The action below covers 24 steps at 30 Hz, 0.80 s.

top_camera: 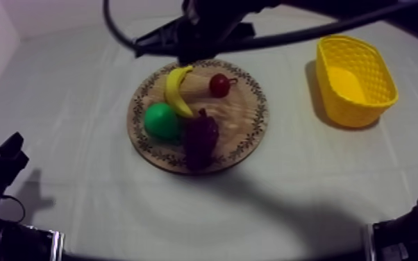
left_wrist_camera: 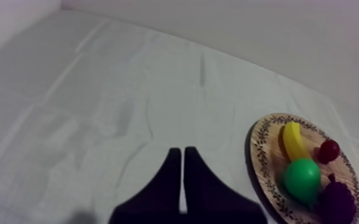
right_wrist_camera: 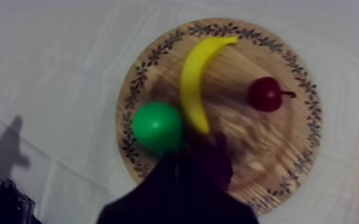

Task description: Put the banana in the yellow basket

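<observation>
Top view: left gripper (top_camera: pixel 0 163) sits low at the table's left, fingers pressed into a narrow wedge. Banana (top_camera: pixel 177 90) lies on the wooden board (top_camera: pixel 243 121), between pear (top_camera: pixel 162 121) and small red fruit (top_camera: pixel 219 85). Right gripper (top_camera: pixel 177 43) hangs over the far rim; it is shut. Yellow basket (top_camera: pixel 354 80) stands well apart at the right.

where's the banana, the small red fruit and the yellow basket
banana (right_wrist_camera: pixel 192 77), right wrist view, middle of its curve
small red fruit (right_wrist_camera: pixel 265 94), right wrist view, centre of its body
yellow basket (top_camera: pixel 359 114), top view, near outer wall
</observation>
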{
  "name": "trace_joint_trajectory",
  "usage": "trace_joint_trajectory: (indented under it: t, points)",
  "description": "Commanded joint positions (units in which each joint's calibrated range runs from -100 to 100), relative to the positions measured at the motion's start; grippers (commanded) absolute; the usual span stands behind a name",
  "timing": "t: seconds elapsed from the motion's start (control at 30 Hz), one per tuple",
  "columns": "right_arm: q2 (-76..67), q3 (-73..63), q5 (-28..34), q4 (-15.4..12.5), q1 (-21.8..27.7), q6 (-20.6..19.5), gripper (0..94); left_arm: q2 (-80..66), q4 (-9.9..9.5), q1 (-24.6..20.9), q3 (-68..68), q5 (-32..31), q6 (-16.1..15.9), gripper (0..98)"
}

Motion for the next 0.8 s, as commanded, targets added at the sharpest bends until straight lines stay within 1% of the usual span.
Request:
trace_joint_trajectory:
  t: [0.0, 0.13, 0.4, 0.63, 0.77]
  points:
    - [3.1, -2.7, 0.7, -0.3, -0.3, -0.1, 0.3, 0.0, -0.02, 0.0, 0.0, 0.0, 0.0, 0.1]
    - [8.5, -8.1, 2.0, -0.8, -0.3, -0.2, 0.3, 0.0, -0.02, 0.0, 0.0, 0.0, 0.0, 0.1]
    - [18.2, -17.0, 4.2, -1.8, 1.1, -0.2, 0.7, 0.0, -0.02, 0.0, 0.0, 0.0, 0.0, 0.1]
    - [23.7, -22.4, 5.9, -2.0, 1.9, -0.4, 1.3, 0.0, -0.02, 0.0, 0.0, 0.0, 0.0, 0.1]
    - [25.1, -23.3, 6.1, -1.9, 2.4, -0.8, 1.7, 0.0, -0.02, 0.0, 0.0, 0.0, 0.0, 0.1]
